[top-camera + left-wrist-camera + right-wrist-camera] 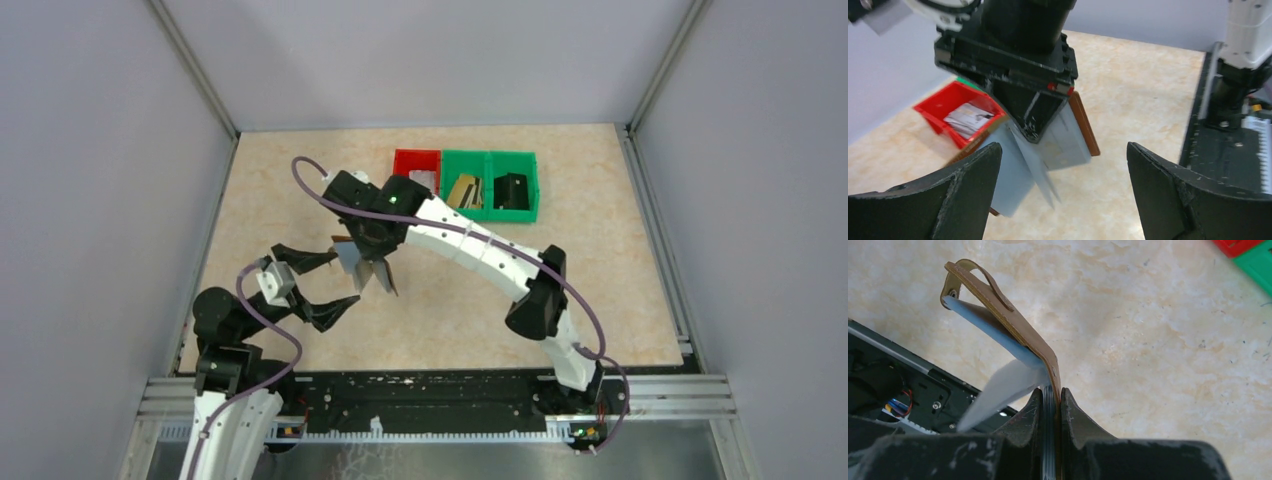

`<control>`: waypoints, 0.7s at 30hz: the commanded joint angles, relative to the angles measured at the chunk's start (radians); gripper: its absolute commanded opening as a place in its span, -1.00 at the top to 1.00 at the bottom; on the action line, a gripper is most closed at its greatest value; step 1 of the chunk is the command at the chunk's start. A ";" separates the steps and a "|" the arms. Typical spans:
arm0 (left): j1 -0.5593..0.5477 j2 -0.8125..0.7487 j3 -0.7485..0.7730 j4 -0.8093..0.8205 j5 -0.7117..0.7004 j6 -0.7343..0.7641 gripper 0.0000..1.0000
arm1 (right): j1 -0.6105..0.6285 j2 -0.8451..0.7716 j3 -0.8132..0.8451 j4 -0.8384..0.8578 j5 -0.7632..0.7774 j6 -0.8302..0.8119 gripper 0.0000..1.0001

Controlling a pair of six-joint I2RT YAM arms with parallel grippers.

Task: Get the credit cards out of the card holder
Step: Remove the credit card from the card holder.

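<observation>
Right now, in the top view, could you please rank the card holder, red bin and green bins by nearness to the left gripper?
1. card holder, beside the left gripper.
2. red bin, far side.
3. green bins, farther right.

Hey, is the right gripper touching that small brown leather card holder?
Touching. The right wrist view shows the right gripper shut on the small brown leather card holder, fingers pressing its edge and the pale blue plastic sleeves.

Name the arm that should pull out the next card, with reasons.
Left. The right gripper is shut on the card holder, so it is occupied. The left gripper is open and faces the plastic sleeves fanning out of it.
</observation>
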 commanded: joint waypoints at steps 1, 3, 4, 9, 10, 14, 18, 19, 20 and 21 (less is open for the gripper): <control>-0.003 -0.051 -0.032 -0.016 -0.126 0.166 -0.98 | 0.022 0.072 0.155 -0.062 0.002 0.002 1.00; -0.003 -0.037 -0.034 -0.041 -0.145 0.193 -0.98 | 0.028 0.097 0.189 -0.063 -0.004 0.004 1.00; -0.003 -0.026 -0.035 -0.052 -0.163 0.208 -0.98 | 0.029 0.106 0.203 -0.068 -0.014 0.005 1.00; -0.003 0.016 -0.044 -0.070 -0.284 0.307 -0.98 | 0.039 -0.004 0.031 0.079 -0.119 -0.010 1.00; -0.003 0.024 -0.042 -0.062 -0.304 0.313 -0.98 | 0.039 -0.044 -0.029 0.127 -0.142 -0.014 1.00; -0.003 0.077 0.002 -0.094 -0.339 0.263 -0.98 | 0.039 -0.208 -0.254 0.304 -0.291 -0.040 1.00; -0.003 0.115 0.063 -0.160 -0.248 0.226 -0.98 | 0.032 -0.333 -0.406 0.414 -0.381 -0.064 1.00; -0.003 0.125 0.085 -0.187 -0.201 0.217 -0.98 | 0.025 -0.359 -0.435 0.435 -0.406 -0.064 1.00; -0.003 0.135 0.106 -0.213 -0.151 0.204 -0.98 | 0.018 -0.384 -0.462 0.460 -0.436 -0.064 1.00; -0.003 0.146 0.123 -0.232 -0.102 0.189 -0.98 | 0.010 -0.410 -0.493 0.492 -0.466 -0.062 1.00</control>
